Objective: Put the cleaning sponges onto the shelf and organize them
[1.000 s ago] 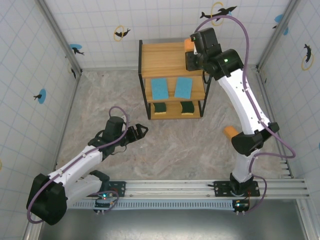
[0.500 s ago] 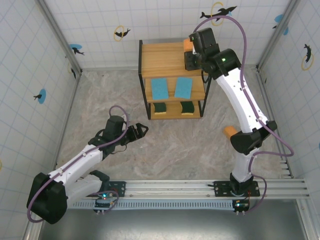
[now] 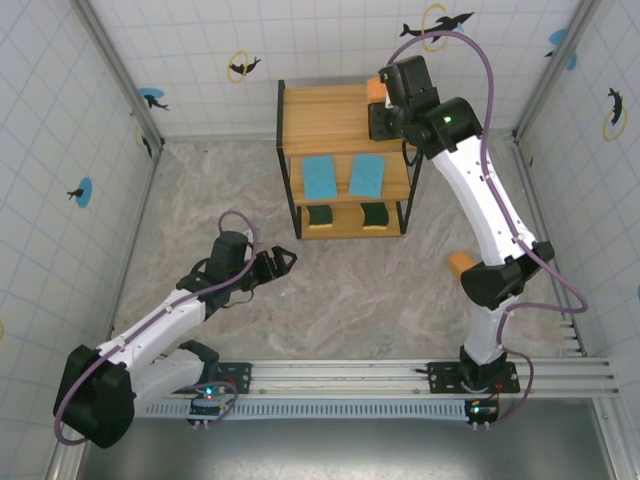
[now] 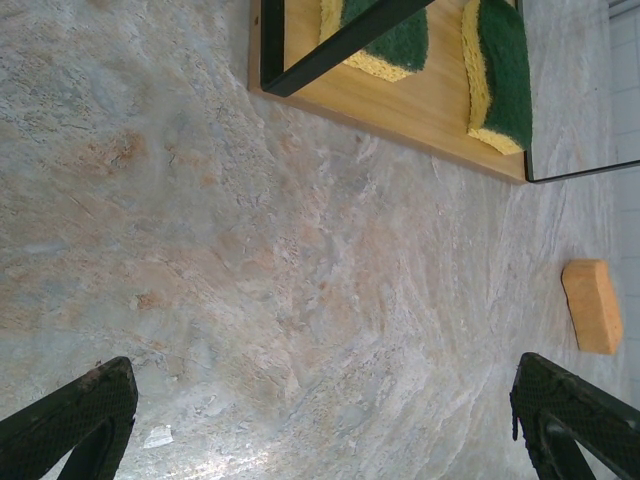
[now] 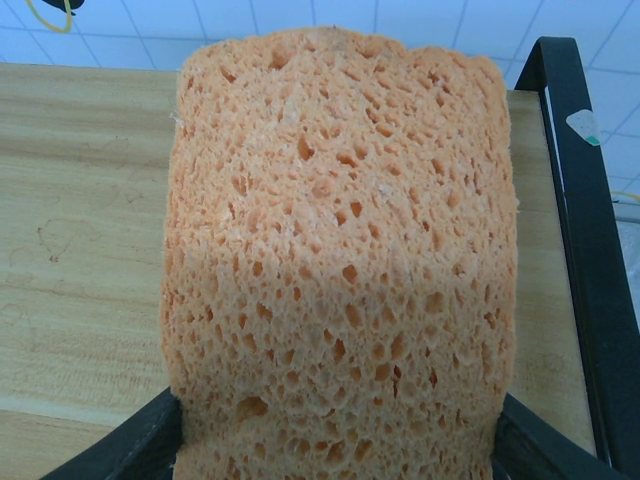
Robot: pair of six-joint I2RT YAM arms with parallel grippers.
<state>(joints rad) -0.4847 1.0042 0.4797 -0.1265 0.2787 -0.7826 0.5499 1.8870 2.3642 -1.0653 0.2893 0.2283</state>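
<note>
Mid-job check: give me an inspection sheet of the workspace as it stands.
Surface: marbled table, no spills seen.
Job's things: shelf holds two green sponges bottom tier, two blue sponges middle tier; orange sponge at top tier; spare orange sponge on table.
Clutter: nothing seen.
End effectors: left end effector open, empty, above table; right end effector opening around top-tier orange sponge.
Cables: purple cables loop over both arms.
Surroundings: tiled walls, dolphin stickers.

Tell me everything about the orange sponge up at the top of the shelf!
The orange sponge is a thick, soft-looking block full of little holes, with rounded corners. It sits over the right end of the top wooden board of the shelf, beside the black frame. The two black fingers of the right gripper are opening at its sides.
</note>
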